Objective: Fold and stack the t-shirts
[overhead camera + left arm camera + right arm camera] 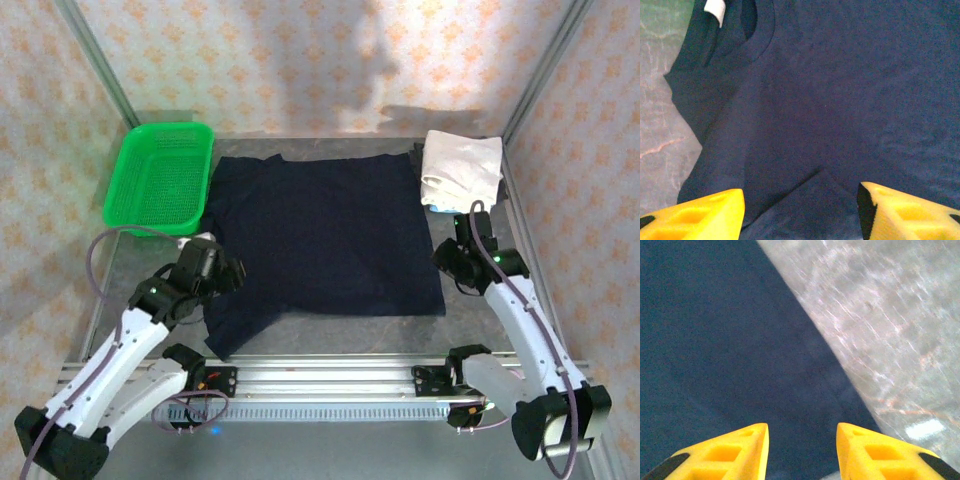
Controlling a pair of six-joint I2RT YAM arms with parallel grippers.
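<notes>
The grey marbled surface [350, 335] carries three things. A dark navy t-shirt [320, 235] lies spread flat across its middle, with one sleeve sticking out at the shirt's near left corner. A green mesh basket [170, 128] sits on the far left of the navy t-shirt, just beside its edge. A folded white t-shirt [460, 170] rests at the navy t-shirt's far right corner. Bare surface shows along the navy t-shirt's right and near edges.

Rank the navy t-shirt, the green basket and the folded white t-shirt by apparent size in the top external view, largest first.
1. navy t-shirt, spread flat, clearly largest
2. green basket
3. folded white t-shirt, smallest
</notes>
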